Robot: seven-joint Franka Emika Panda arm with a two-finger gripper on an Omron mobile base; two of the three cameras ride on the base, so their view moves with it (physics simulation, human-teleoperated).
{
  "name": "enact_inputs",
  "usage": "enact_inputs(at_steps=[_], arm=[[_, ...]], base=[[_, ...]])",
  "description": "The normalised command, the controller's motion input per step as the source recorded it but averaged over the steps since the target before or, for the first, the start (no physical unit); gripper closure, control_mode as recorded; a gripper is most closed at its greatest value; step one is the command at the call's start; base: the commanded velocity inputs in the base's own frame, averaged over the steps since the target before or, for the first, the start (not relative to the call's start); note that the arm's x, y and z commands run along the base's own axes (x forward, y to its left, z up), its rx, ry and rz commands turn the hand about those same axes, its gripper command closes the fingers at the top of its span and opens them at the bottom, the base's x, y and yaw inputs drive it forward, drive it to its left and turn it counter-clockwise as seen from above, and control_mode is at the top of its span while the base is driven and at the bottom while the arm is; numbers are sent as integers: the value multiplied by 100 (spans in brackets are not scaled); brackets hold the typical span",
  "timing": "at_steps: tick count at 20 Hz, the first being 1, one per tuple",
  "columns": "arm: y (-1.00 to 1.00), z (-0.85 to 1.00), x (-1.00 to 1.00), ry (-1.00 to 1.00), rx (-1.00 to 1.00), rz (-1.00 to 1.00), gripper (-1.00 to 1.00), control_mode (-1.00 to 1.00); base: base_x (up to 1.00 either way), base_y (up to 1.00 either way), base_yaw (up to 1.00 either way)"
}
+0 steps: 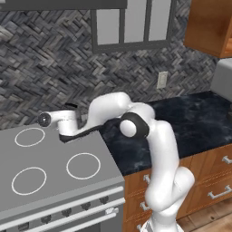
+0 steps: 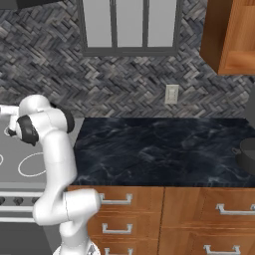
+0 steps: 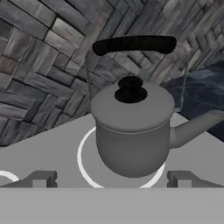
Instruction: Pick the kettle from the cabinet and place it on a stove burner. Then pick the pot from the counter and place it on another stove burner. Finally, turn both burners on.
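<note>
The small dark grey kettle point(image 3: 133, 127) stands upright on a white burner ring point(image 3: 87, 170) of the grey stove point(image 1: 54, 199). Its black arched handle is up and its spout points right, toward the counter point(image 2: 159, 149). My gripper point(image 3: 112, 179) is open just in front of the kettle. One fingertip point(image 3: 41, 178) stands on each side of it and neither touches it. From the left base, my hand point(image 1: 68, 123) hangs over the stove's back right corner. The pot point(image 2: 246, 154) sits at the counter's far right end. The wooden cabinet point(image 2: 229, 35) hangs at the upper right.
Three bare burner rings point(image 1: 83, 166) lie on the cooktop, with knobs point(image 1: 86, 206) along the stove front. A herringbone tile wall with a window point(image 2: 129, 25) and an outlet point(image 2: 171, 93) backs the counter. Wooden drawers point(image 2: 199, 214) sit below. A grey box point(image 1: 223, 79) stands at the right.
</note>
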Motion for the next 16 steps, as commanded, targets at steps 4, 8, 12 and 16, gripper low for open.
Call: enact_inputs(at_steps=[4, 8, 12, 16], arm=[[0, 53, -1, 9, 15, 0, -100, -100], [0, 45, -6, 8, 17, 0, -100, -100], [-1, 45, -15, 8, 18, 0, -100, -100], [-8, 52, -17, 6, 16, 0, -100, -100]], base=[[0, 0, 0], [0, 0, 0], [0, 0, 0], [0, 0, 0]])
